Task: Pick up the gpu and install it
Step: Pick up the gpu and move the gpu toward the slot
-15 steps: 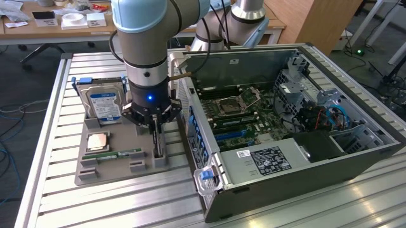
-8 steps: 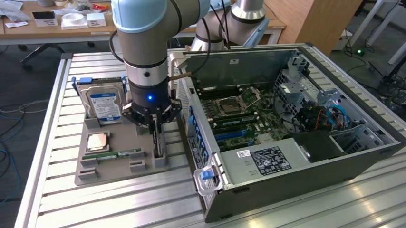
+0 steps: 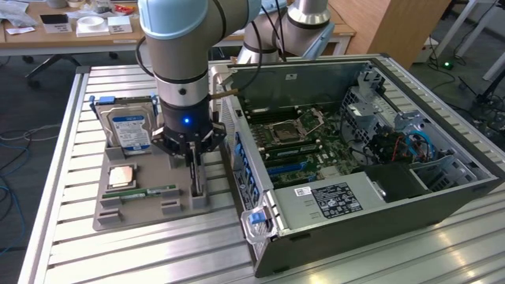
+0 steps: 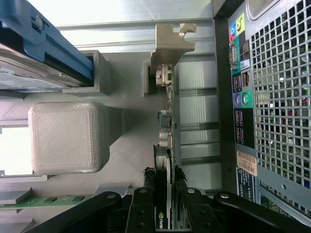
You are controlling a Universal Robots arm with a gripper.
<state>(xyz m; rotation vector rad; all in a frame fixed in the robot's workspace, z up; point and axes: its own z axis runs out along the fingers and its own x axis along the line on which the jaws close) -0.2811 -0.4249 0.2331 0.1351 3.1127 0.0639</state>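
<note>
gpu (image 4: 166, 141) upright on edge, apparently gripped

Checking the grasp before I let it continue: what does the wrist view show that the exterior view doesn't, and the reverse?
Wrist view: the gpu edge-on, its silver bracket at the end away from the gripper, fingers against both faces; also the case rear with its ports. Exterior view: the motherboard inside the open case, and the CPU on the gray holder. Both: the gripper down on the gpu beside the case, the hard drive, the memory stick.
</note>
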